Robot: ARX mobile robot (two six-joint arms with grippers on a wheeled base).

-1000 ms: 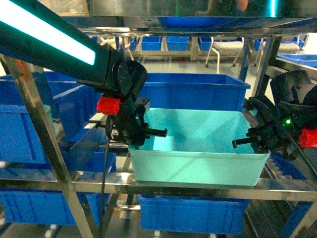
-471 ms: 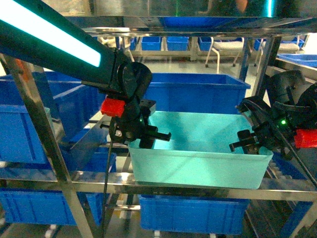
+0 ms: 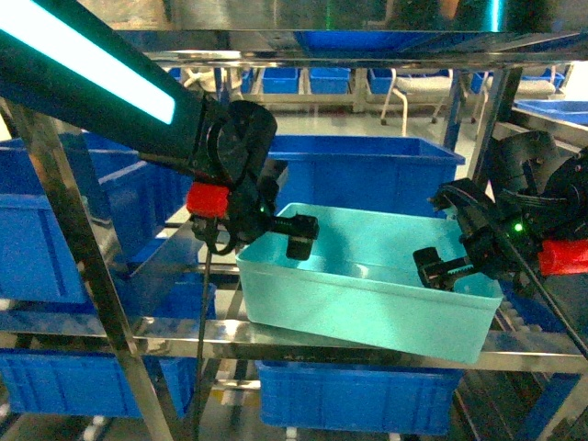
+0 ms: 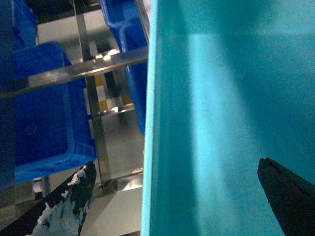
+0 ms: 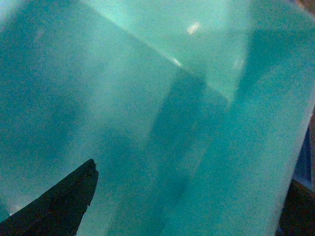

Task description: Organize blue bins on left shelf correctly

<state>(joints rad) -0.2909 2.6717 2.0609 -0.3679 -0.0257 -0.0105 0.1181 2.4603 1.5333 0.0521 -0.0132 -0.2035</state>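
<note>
The light turquoise blue bin (image 3: 367, 303) lies askew on the left shelf (image 3: 175, 333), its left end turned back and its front wall over the front rail. My left gripper (image 3: 299, 237) stands open astride the bin's left wall. In the left wrist view the gripper (image 4: 175, 162) has the rim (image 4: 147, 147) between its widely spread fingers, touching neither. My right gripper (image 3: 434, 266) is open at the bin's right wall. In the right wrist view the gripper (image 5: 194, 172) has one dark finger (image 5: 59, 206) inside the bin and the other at the frame's right edge, outside the wall.
Dark blue crates stand behind the bin (image 3: 367, 170), at the left (image 3: 37, 239) and on the tier below (image 3: 358, 395). A slanted steel upright (image 3: 83, 266) crosses the left foreground. Roller tracks (image 3: 524, 322) run at the right.
The bin has turned on the shelf, its left end swinging back and its right front corner swinging toward me. Both grippers have moved inward with it, the left one rotating over the rim.
</note>
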